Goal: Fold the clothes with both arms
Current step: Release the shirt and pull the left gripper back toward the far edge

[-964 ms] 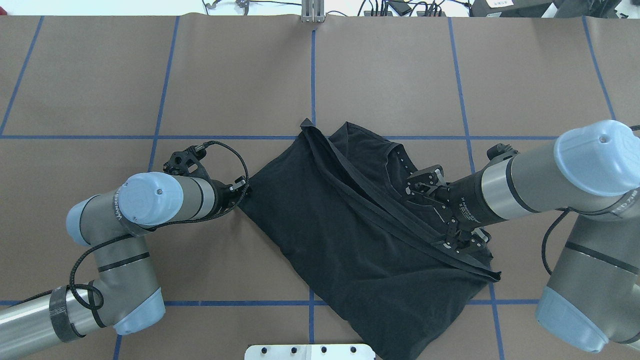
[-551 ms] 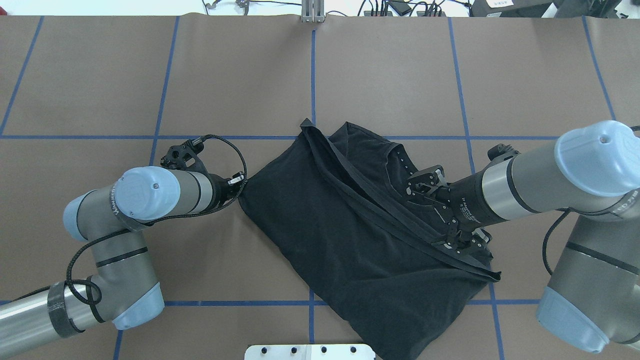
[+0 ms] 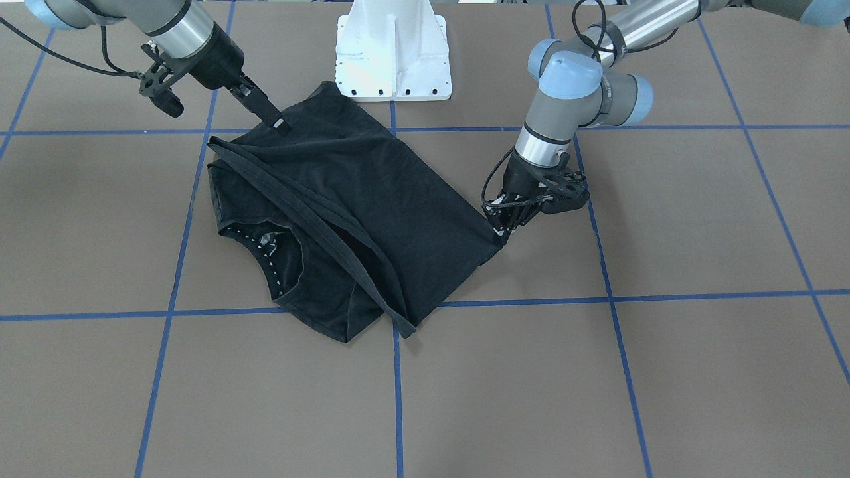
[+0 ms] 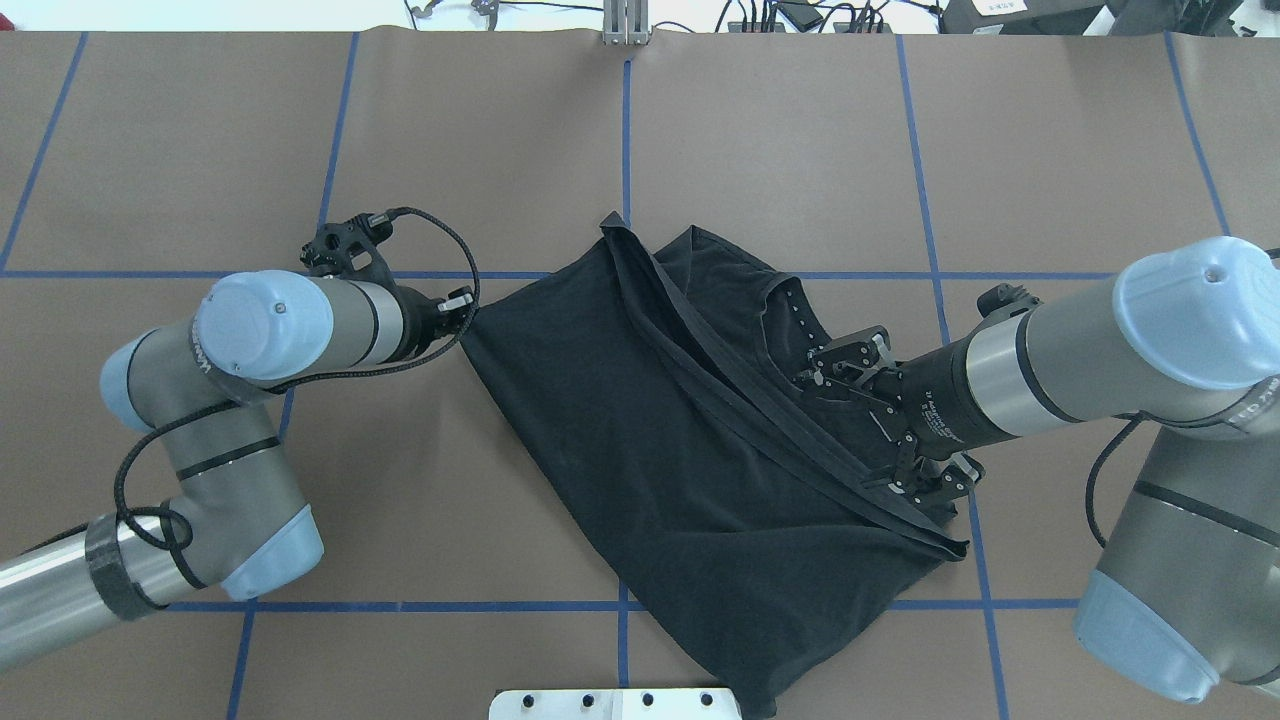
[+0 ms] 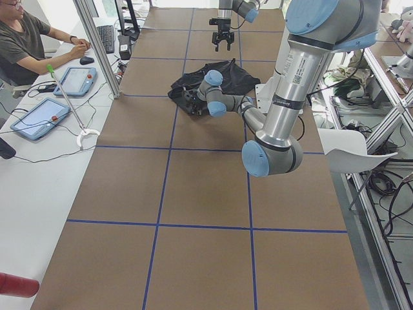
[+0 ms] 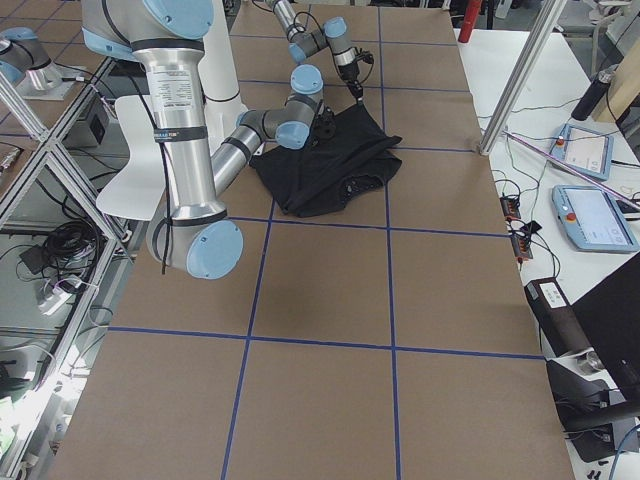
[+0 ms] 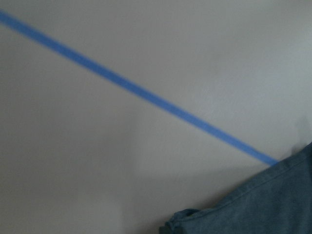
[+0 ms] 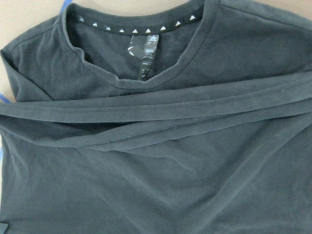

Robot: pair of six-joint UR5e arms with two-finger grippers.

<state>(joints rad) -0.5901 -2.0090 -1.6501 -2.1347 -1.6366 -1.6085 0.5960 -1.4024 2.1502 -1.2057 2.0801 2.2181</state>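
Observation:
The black T-shirt (image 4: 690, 450) lies half folded in the middle of the table, with a hem band running diagonally across it. It also shows in the front view (image 3: 345, 199). Its collar, with white triangles and a small white logo (image 8: 134, 48), faces up; the block logo is hidden. My left gripper (image 4: 465, 318) is shut on the shirt's left corner (image 3: 497, 236). My right gripper (image 3: 279, 125) is open above the shirt; in the overhead view it (image 4: 925, 490) sits over the shirt's right side.
The white pedestal base (image 3: 393, 50) stands at the near table edge, just behind the shirt. Blue tape lines (image 4: 625, 140) grid the brown table cover. An operator (image 5: 26, 45) with tablets sits beside the table's far side.
My left gripper has pulled the shirt's left corner further left and away from the base. The whole shirt has slid left, and my right gripper has stayed still.

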